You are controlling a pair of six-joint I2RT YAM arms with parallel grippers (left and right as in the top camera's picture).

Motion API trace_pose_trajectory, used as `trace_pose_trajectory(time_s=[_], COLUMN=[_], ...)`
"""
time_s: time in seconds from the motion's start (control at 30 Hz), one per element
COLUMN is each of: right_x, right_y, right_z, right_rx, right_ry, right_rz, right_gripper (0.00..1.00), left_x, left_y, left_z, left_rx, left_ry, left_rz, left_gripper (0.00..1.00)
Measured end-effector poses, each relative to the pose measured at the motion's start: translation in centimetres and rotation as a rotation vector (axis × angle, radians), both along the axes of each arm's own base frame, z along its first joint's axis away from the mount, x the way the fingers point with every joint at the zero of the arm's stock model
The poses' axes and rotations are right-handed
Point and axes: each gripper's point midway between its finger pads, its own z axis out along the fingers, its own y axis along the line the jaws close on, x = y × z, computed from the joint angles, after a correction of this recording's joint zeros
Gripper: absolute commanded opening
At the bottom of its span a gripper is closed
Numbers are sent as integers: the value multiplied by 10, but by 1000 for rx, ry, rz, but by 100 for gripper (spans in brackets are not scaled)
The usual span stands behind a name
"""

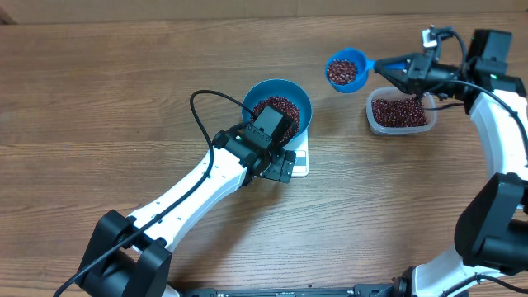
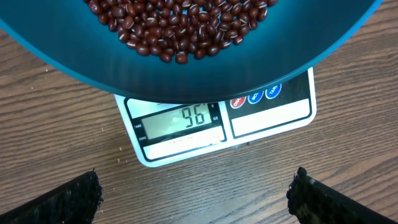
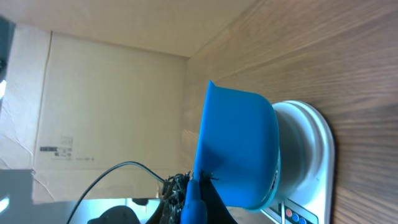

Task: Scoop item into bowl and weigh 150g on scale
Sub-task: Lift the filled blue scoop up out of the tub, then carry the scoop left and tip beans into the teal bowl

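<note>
bowl (image 1: 285, 92): one, on the one scale (image 1: 300, 162), mid-surface
beans (image 1: 279, 107): three lots, in bowl, scoop (image 1: 345, 70), tub (image 1: 400, 114)
left tool (image 2: 196, 196): spread wide, just near of scale
right tool (image 1: 400, 70): pinching scoop handle, far right

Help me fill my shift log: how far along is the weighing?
Done: the bowl sits on the scale with beans in it, and the display reads 96. In hand: the right gripper holds a loaded scoop between tub and bowl. Left: add beans until it shows 150. The left gripper is open.
</note>
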Motion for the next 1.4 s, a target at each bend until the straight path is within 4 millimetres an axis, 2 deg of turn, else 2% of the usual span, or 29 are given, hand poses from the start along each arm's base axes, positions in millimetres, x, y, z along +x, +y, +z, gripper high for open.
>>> trace_pose_trajectory(time_s=[0.2, 0.4, 0.73, 1.0, 1.4], right_x=[6, 4, -3, -7, -16], right_y=[30, 60, 78, 102, 122], right_z=[15, 10, 20, 14, 4], right_rx=[-51, -152, -379, -576, -758], right_ry=[-43, -25, -83, -168, -313], right_rz=[43, 63, 94, 139, 255], right_gripper=[4, 4, 4, 4, 4], left_x=[0, 0, 0, 0, 0], left_y=[0, 0, 0, 0, 0], left_z=[0, 0, 0, 0, 0], left_rx=[0, 0, 0, 0, 0], left_ry=[0, 0, 0, 0, 0], left_rz=[0, 0, 0, 0, 0], left_gripper=[100, 99, 100, 100, 100])
